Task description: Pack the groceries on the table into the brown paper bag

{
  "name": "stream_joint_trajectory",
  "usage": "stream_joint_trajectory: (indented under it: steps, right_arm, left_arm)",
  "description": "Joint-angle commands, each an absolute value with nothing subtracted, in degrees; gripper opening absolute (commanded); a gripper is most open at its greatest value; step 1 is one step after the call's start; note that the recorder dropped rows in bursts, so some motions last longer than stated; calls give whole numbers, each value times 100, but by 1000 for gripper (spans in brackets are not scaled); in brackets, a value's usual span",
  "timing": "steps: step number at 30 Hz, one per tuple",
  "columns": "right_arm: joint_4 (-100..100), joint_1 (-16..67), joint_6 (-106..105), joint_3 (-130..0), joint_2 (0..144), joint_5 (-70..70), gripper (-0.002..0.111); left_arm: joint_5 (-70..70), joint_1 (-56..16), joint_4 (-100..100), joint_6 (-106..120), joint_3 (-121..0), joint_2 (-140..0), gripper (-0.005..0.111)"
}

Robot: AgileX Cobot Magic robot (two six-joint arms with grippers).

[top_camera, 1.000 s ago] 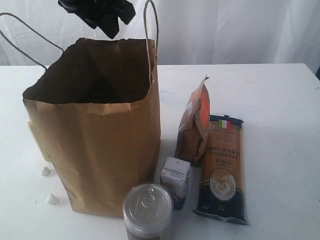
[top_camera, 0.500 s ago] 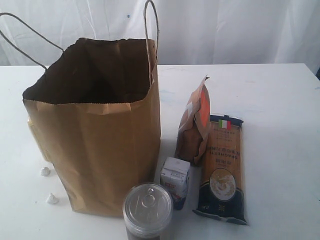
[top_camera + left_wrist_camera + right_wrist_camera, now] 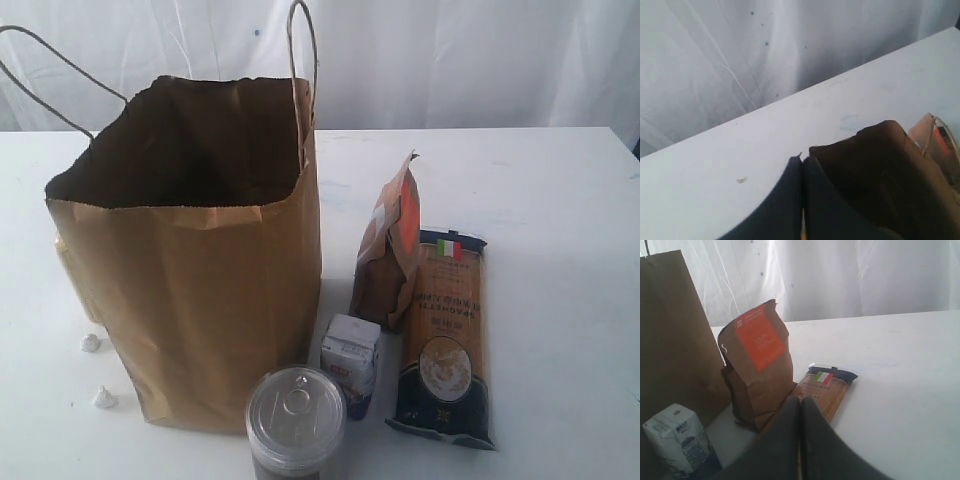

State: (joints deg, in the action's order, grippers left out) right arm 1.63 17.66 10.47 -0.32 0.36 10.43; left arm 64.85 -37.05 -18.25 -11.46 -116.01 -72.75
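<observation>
- At the far left of the large flat white tabletop (image 3: 560, 200), two small white crumpled bits (image 3: 91, 343) lie just beside the foot of the bag.
- Next to them stands the tall brown kraft paper bag (image 3: 200, 300), upright, with its ragged mouth open. Its two twisted cord handles rise above the rim. The inside is dark, so I cannot tell what lies in it.
- In the left wrist view, the left gripper (image 3: 803, 165) has its dark jaws pressed together with nothing between them. The open mouth of the bag shows just past them.
- Before the right front corner of the bag stands the round silver-topped can (image 3: 296, 410) with a pull tab. It is cut by the lower edge of the exterior view.
- Just right of the can, the small white-blue carton (image 3: 350, 360) stands upright, between the bag and the packet.
- Behind the carton, the brown paper pouch with an orange label (image 3: 388, 260) stands upright, near the bag but apart from it.
- Just beside the pouch, the long brown spaghetti packet (image 3: 445, 340) lies flat on the tabletop, with its small flag mark at the far end.
- In the right wrist view, the right gripper (image 3: 800, 407) has its jaws together and empty, with the pouch and the packet just beyond them.
</observation>
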Motion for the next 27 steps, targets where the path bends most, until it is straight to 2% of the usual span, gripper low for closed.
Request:
stream_joint_trajectory:
  steps: [1,8,17,23,27]
  right_arm:
    - [257,1717,1073,0,0,997,0]
    - [448,1717,1073,0,0,1008,0]
    - [546,1717,1073,0,0,1019,0]
    - [579,1717,1073,0,0,1019,0]
    - [579,1717,1073,0,0,1019,0]
  left_arm:
    - [6996,-3726,-1922,-1229,-11325,-6869,0]
    - [6996,-3726,-3042,-2070,-10122,-6350,0]
    - [6993,-3726,-2925,-2769,-7742,-5405,0]
    - [5220,-3726,-1981,-3259,-5969,-3675,0]
    - [4575,-3726,-1593,-3219,-5159,-2857,0]
